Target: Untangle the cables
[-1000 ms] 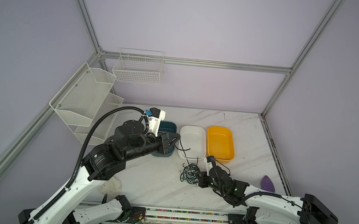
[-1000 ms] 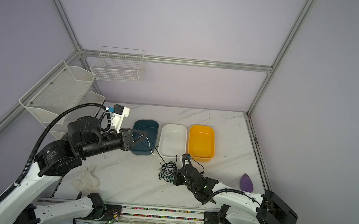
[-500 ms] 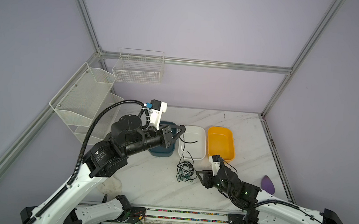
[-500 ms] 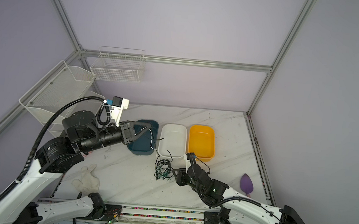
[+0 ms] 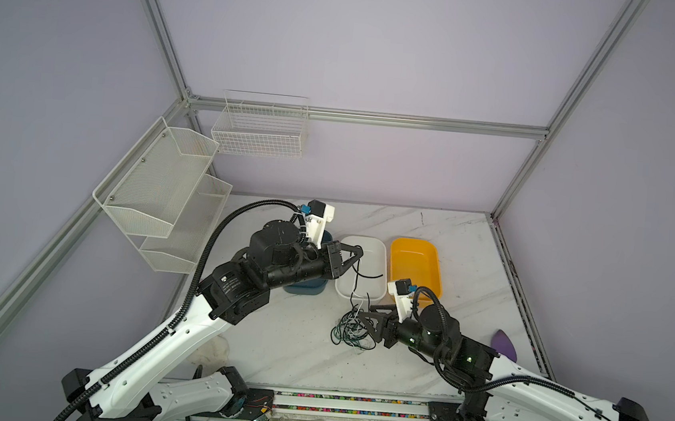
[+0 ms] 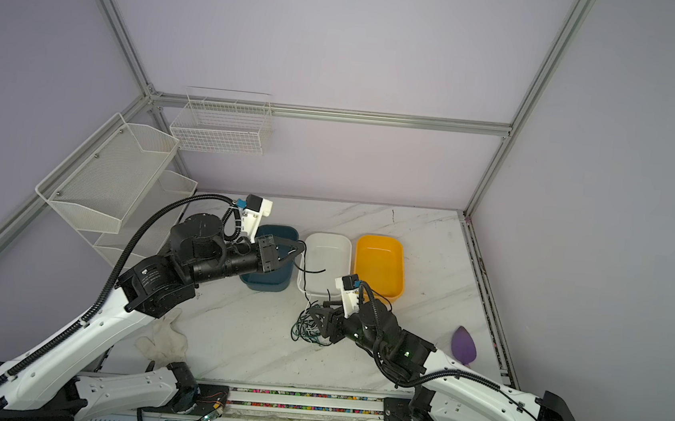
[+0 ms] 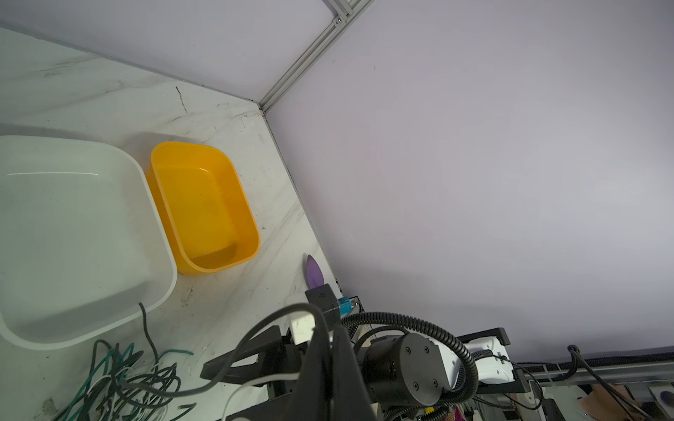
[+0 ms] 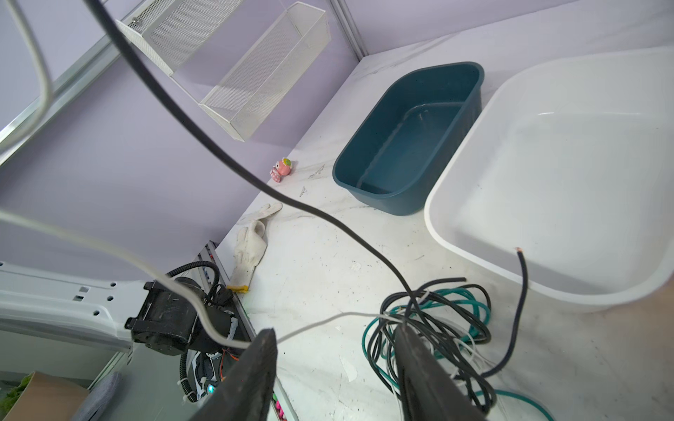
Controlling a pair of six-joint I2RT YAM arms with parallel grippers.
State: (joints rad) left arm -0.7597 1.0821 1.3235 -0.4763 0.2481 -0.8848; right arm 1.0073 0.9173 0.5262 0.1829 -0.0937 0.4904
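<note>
on the left, the left gripper (image 5: 358, 253) is raised over the gap between the blue bin (image 6: 269, 282) and the white bin (image 5: 366, 241). it is clenched on a black cable (image 5: 356, 282) that drops steeply to the knot. the cables (image 5: 352, 330) lie in one loose heap of black, green and white loops on the table (image 5: 291, 341), just in front of the white bin. to the right of the heap, the right gripper (image 8: 333, 331) hovers above the table with its jaws apart, gripping nothing.

the step in hand looks like drawing the black cable free. it would go best if the right gripper closes on the bulk of the heap, not on the black strand itself, and pins it low against the table. the left gripper can then lift slowly along the line of the strand. a fast pull would likely drag the whole heap or tighten a loop.

a white wire (image 8: 317, 323) also rises toward the left gripper, and in the left wrist view the fingers hide whether it is pinched too. the black cable's path inside the heap cannot be traced. the heap's edge is cut off in both wrist views.
</note>
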